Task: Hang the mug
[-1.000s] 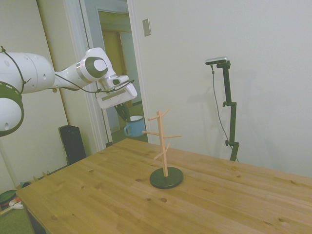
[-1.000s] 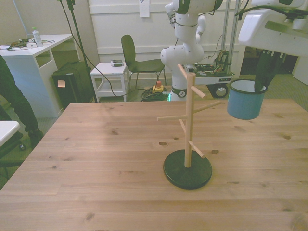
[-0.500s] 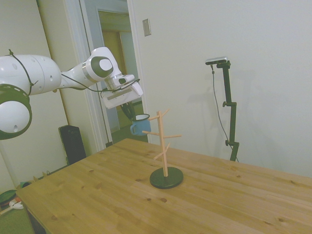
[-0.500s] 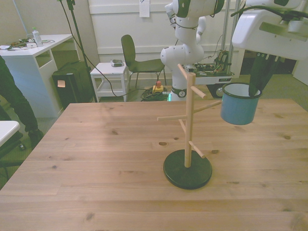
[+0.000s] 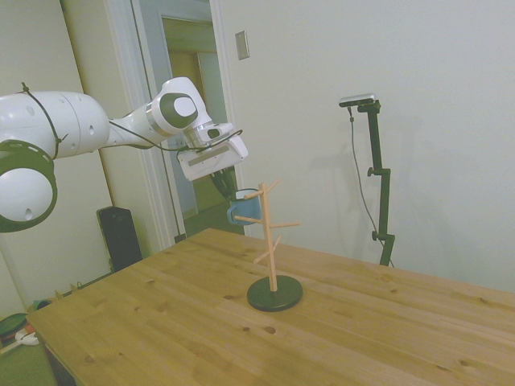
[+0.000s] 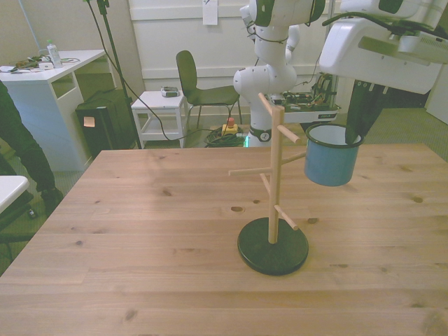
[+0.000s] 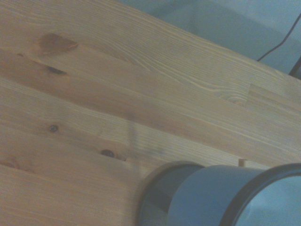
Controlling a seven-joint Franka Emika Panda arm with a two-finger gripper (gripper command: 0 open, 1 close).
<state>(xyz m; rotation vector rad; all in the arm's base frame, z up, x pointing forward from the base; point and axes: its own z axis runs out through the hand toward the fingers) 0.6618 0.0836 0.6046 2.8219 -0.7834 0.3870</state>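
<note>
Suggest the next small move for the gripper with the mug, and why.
Probably keep carrying it sideways toward the peg stand. The gripper holds the mug by its rim, upright and clear of the table, just beside a peg tip on the front view's right. The handle is not visible in the front view, so alignment is unconfirmed.

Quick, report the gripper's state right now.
Gripper: shut on the mug, held in the air beside the peg stand.
</note>
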